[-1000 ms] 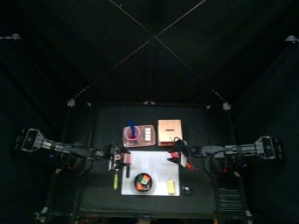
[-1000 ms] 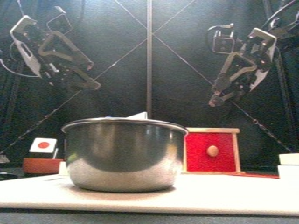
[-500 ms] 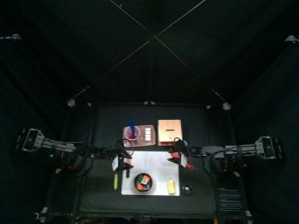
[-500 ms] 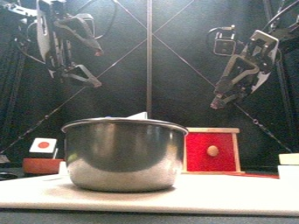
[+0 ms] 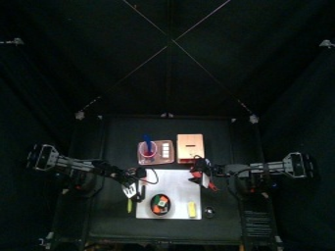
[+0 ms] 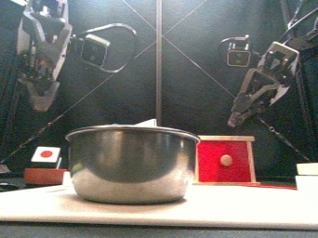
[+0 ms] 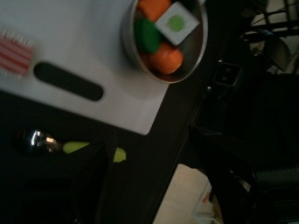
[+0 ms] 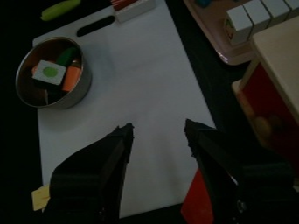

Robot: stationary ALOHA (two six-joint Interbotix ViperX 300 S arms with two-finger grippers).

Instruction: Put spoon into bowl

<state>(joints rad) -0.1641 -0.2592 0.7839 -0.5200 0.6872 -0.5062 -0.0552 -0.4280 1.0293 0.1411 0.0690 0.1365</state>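
One spoon: a yellow-green spoon (image 5: 129,203) was seen on the black table (image 5: 118,132), just off the left edge of the white board (image 5: 181,184) and outside the bowl; in the left wrist view its metal end (image 7: 38,141) was seen beside the board's edge.
Bowl: a metal bowl (image 5: 159,204) was set on the board's front part, with orange and green pieces (image 7: 155,41) inside.
Left gripper: the left gripper (image 5: 132,186) was held above the table near the spoon; its jaws could not be made out.
Right gripper: the right gripper (image 8: 160,147) was held over the board with jaws spread apart and nothing between them.
Behind: a pinkish tray (image 5: 152,149) and a wooden box (image 5: 193,143) were placed side by side behind the white board.
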